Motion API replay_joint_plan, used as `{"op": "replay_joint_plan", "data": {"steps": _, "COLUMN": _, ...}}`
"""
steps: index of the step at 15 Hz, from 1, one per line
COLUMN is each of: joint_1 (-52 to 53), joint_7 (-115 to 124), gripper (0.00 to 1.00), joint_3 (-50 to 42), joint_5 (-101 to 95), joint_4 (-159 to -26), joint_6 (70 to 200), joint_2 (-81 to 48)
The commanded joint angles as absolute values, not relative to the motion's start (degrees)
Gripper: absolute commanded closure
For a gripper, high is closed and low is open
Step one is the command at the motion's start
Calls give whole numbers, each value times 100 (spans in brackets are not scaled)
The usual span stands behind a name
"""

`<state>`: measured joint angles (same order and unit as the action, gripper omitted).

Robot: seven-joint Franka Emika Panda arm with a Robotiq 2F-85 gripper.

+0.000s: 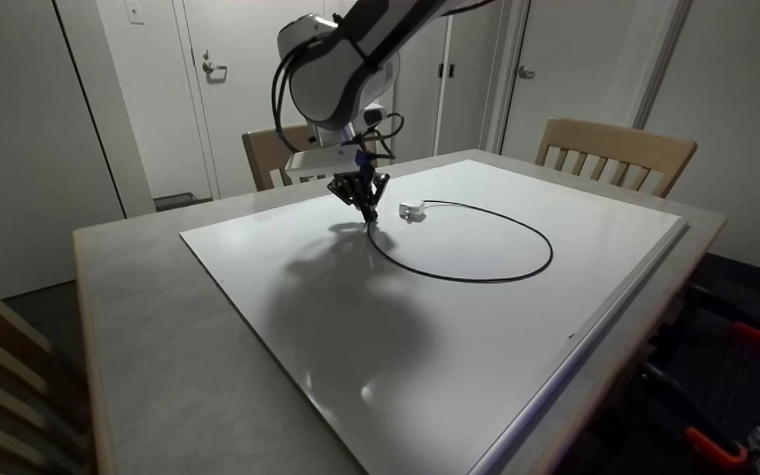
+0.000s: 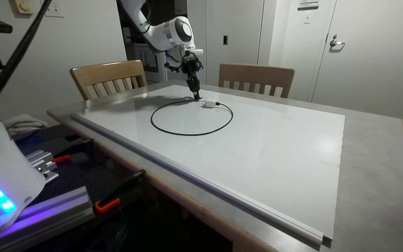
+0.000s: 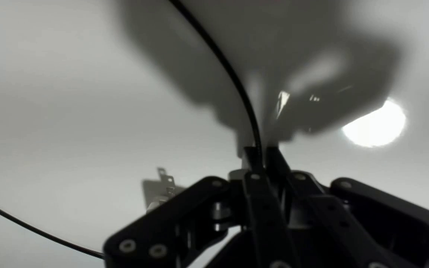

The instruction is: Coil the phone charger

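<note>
The phone charger's black cable [image 1: 485,281] lies on the white board as one wide round loop, seen in both exterior views. A white plug block [image 2: 210,103] with metal prongs sits at one end of it, close beside my gripper [image 2: 197,97]. In the wrist view the cable [image 3: 239,83] curves down to my gripper [image 3: 262,153] and enters between the fingertips, which are shut on it. The fingers point down and their tips are at the board's surface or just over it. Partly behind the left finger linkage, the plug block [image 3: 158,203] shows its prongs. The gripped cable end is mostly hidden.
The large white board [image 1: 518,330] covers much of the grey table [image 1: 175,330]. A raised rail [image 2: 201,176] runs along the board's edge on the robot base [image 2: 9,157] side. Wooden chairs [image 2: 257,77] stand around the table. Orange-tipped clamps [image 2: 107,206] sit by the base.
</note>
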<state>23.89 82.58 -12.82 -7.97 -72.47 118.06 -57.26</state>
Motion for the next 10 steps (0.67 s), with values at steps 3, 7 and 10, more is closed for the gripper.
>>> {"op": "replay_joint_plan", "data": {"steps": 3, "joint_1": 2247, "joint_7": 8353, "gripper": 91, "joint_3": -1072, "joint_5": -992, "joint_4": -7204, "joint_6": 11768, "joint_2": -5721}}
{"op": "replay_joint_plan", "data": {"steps": 7, "joint_1": 2229, "joint_7": 8347, "gripper": 98, "joint_3": -1083, "joint_5": -1032, "joint_4": -7074, "joint_6": 11687, "joint_2": -5789}}
{"op": "replay_joint_plan", "data": {"steps": 10, "joint_1": 2167, "joint_7": 8514, "gripper": 98, "joint_3": -1153, "joint_5": -1161, "joint_4": -6968, "joint_6": 11638, "joint_2": -5816}}
